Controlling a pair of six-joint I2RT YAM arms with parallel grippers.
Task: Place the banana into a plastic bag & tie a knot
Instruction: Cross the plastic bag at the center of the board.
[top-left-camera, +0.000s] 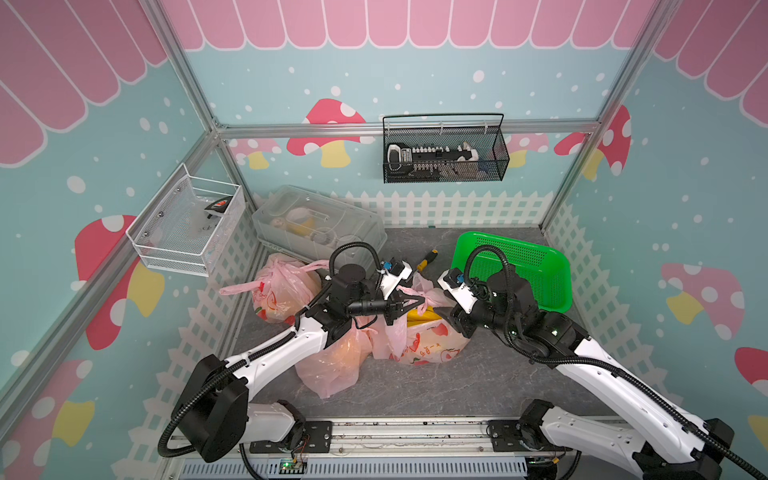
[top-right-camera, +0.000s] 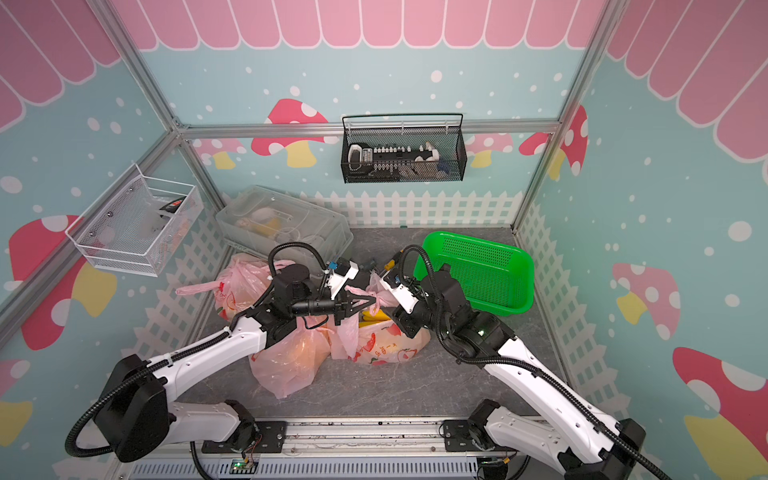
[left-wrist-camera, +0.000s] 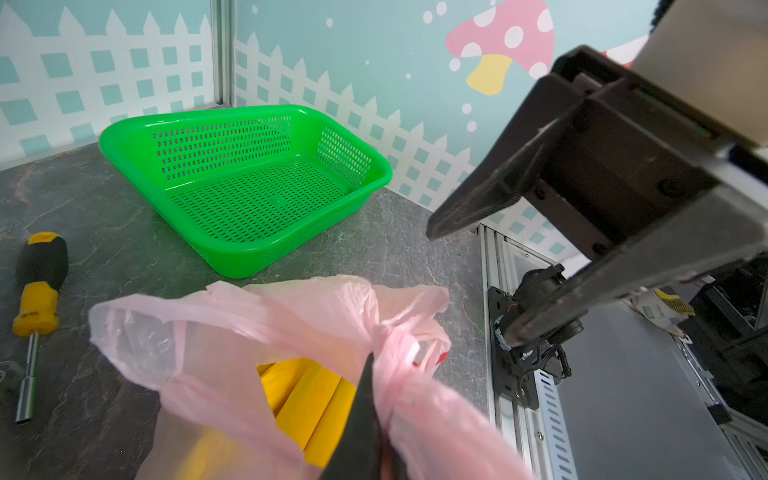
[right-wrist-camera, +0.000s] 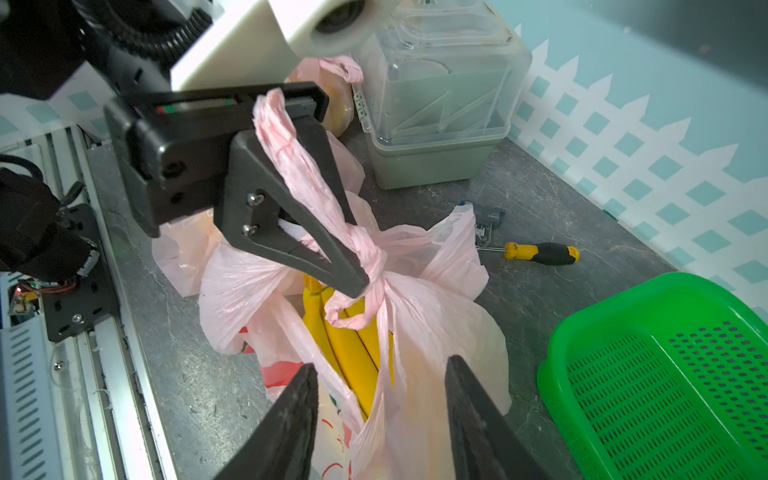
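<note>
The pink bag (right-wrist-camera: 436, 316) is thin, crinkly plastic. The green basket (left-wrist-camera: 245, 264) is shiny plastic. The table (left-wrist-camera: 104, 187) looks stony.

A: Top views: bright, even, diffuse light from overhead, no glare. Only faint soft shadows on table (top-left-camera: 457, 386).
B: Edges?
A: Wide-angle bend, frame posts (top-left-camera: 183, 70) bow toward corners in both top views.
B: Wrist cams?
A: Left wrist: plastic bag (left-wrist-camera: 449, 440) smeared close to lens, right gripper (left-wrist-camera: 471, 284) soft, bkgd sharp. Right wrist: crisp mid-frame, dark shaded corners up top, slight sheen on green basket (right-wrist-camera: 602, 307) rim.
</note>
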